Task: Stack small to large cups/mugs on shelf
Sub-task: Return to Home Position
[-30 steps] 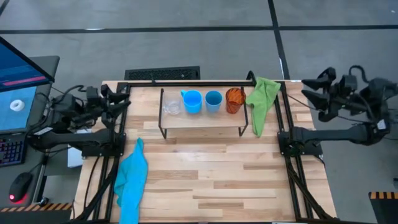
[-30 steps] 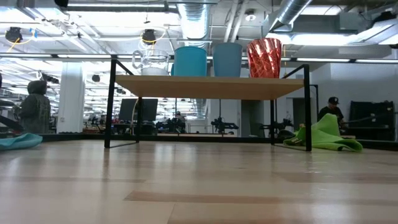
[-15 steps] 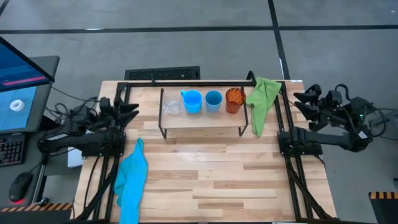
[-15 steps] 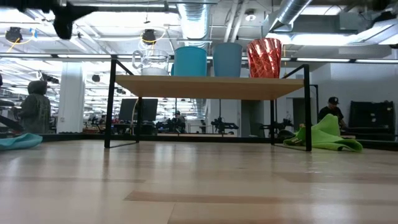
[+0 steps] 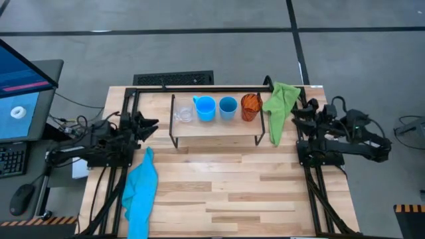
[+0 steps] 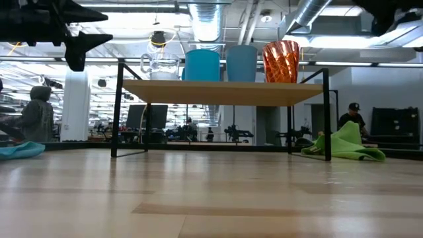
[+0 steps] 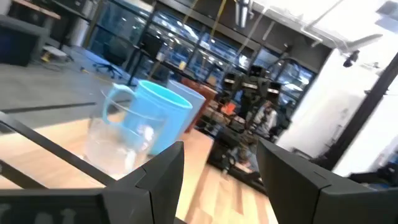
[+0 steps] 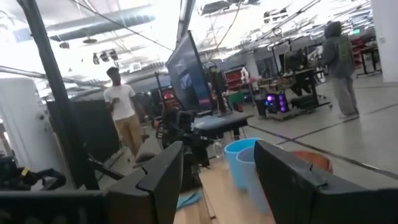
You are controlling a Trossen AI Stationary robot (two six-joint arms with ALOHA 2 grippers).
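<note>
cups (image 5: 228,107) all on shelf (image 5: 212,127) | my left gripper (image 5: 154,125), right gripper (image 5: 296,116) both agape, empty | risk: arm clips shelf, cups topple

Light-wood shelf (image 5: 216,127), translucent orange cup (image 5: 250,106)

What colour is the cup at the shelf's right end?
The cup is orange, clearest in the low view.

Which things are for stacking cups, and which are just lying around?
For the job: orange cup, blue cup, light-blue mug, clear glass cup, the shelf under them, left gripper and right gripper near the table edges.
Just lying about: green cloth, blue cloth.
</note>
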